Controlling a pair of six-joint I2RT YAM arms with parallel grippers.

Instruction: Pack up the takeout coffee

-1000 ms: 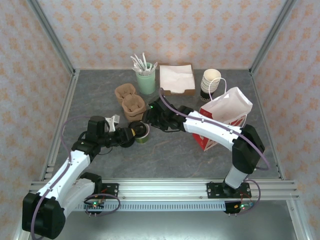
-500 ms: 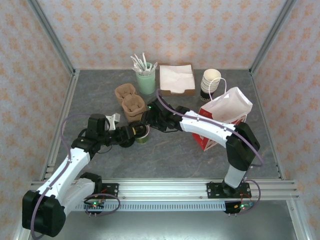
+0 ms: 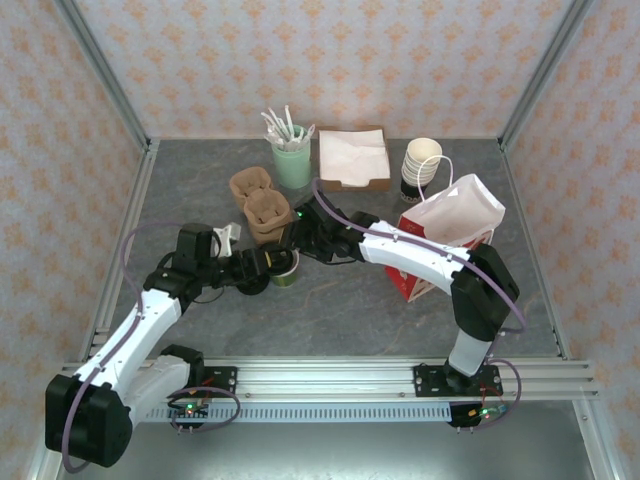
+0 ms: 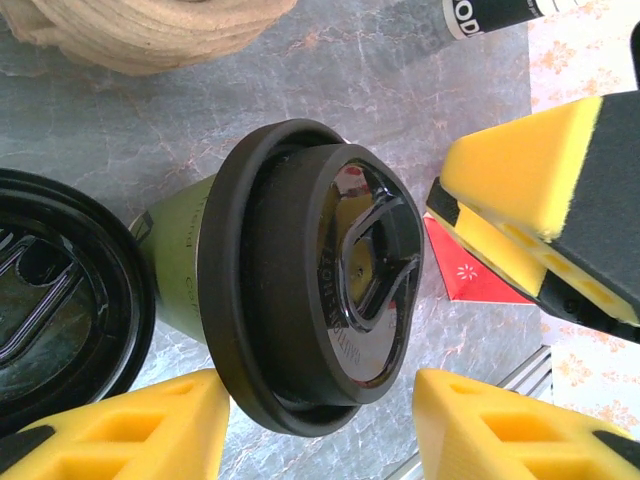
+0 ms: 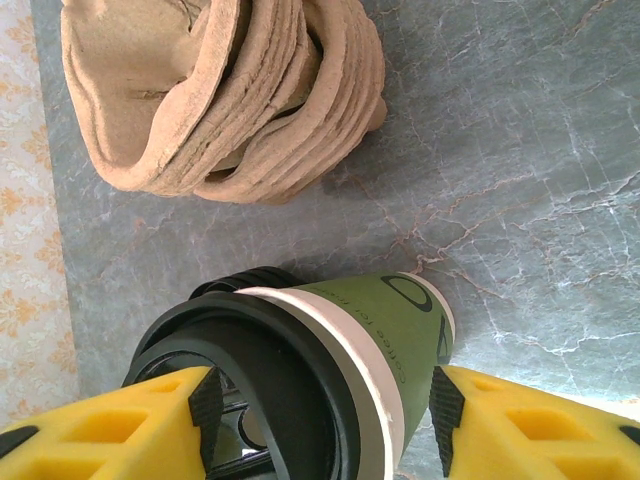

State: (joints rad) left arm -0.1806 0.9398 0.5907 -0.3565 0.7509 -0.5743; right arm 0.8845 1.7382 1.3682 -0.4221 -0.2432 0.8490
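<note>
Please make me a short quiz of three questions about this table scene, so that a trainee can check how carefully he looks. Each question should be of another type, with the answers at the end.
1. True or false: the dark green coffee cup has a black lid on it.
2. What stands in the pale mint-green cup at the back of the table? A) folded napkins B) white utensils C) wooden spoons
3. Fill in the blank: in the top view, the white and red paper bag stands to the ___ of the dark green coffee cup.

Key: 1 true; 2 B; 3 right.
</note>
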